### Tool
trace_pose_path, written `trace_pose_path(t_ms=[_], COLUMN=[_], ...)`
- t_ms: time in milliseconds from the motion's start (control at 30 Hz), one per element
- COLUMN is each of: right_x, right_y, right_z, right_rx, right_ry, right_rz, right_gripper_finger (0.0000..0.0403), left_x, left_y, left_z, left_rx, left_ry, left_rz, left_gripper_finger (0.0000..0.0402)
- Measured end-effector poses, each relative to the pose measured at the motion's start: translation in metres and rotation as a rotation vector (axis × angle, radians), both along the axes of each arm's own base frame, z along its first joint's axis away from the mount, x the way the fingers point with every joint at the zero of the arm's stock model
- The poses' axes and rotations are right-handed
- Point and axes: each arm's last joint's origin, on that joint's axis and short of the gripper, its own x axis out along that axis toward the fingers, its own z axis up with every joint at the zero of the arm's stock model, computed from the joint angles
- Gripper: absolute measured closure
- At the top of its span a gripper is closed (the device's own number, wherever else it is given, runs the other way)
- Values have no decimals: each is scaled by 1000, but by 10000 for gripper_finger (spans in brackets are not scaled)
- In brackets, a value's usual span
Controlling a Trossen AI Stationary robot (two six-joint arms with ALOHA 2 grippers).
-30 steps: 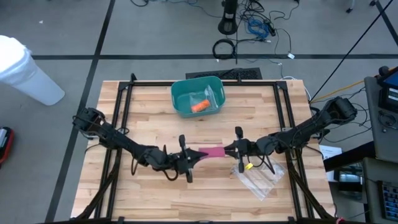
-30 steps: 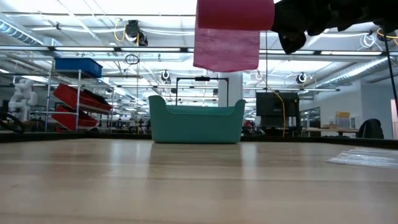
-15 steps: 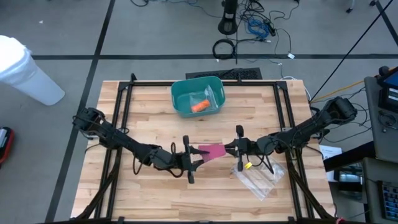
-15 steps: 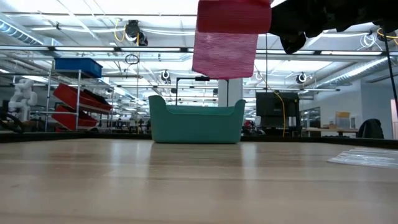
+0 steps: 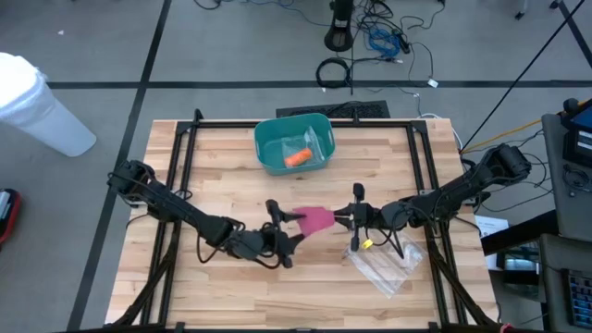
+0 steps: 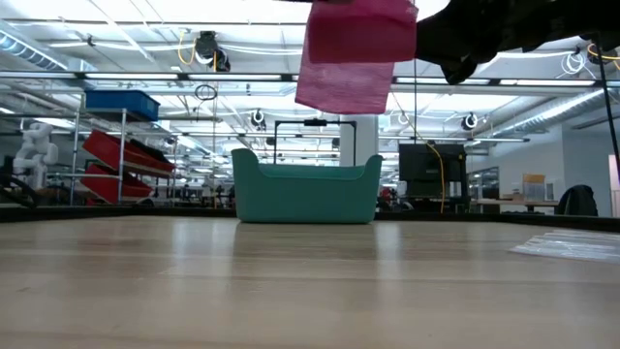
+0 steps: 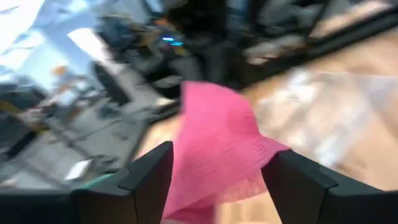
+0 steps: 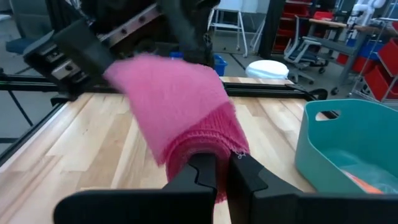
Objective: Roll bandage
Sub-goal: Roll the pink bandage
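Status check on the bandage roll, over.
Right gripper shut on pink bandage, held above table. Left gripper open, loose end between its fingers. Nothing in the way.

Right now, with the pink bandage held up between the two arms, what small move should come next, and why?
Probably the left end effector should close again on the loose tail of the pink bandage. Its fingers stand open around the hanging cloth, while the right end effector is shut on the rolled part.

Grey tiled floor (image 5: 92, 55) (cables (image 5: 370, 37) strewn about), bright ceiling lights (image 6: 145, 10), red-and-blue shelving (image 6: 121, 136).
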Motion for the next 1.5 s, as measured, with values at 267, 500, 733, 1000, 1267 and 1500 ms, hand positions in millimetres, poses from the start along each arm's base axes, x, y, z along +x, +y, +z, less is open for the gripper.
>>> trace_pose_path(t_ms=[267, 500, 733, 1000, 1267, 1500], right_x=[0, 0, 0, 0, 0, -6], right_y=[0, -1, -1, -1, -1, 2], right_z=[1, -1, -1, -1, 0, 10], right_rx=[-3, -6, -4, -4, -1, -58], right_ry=[-13, 7, 5, 4, -4, -36], right_rz=[5, -33, -36, -40, -39, -11], right_gripper_finger=[401, 401, 401, 401, 401, 401], left_x=[1, -3, -12, -15, -21, -25], left_y=[4, -1, 12, -5, 1, 10], left_z=[3, 2, 9, 10, -2, -8], left_rx=[17, -16, -12, -68, -39, -22], left_ry=[-25, -11, 30, 39, 115, 144], left_rz=[68, 56, 154, -48, 109, 240], left_gripper_finger=[157, 154, 102, 86, 86, 86])
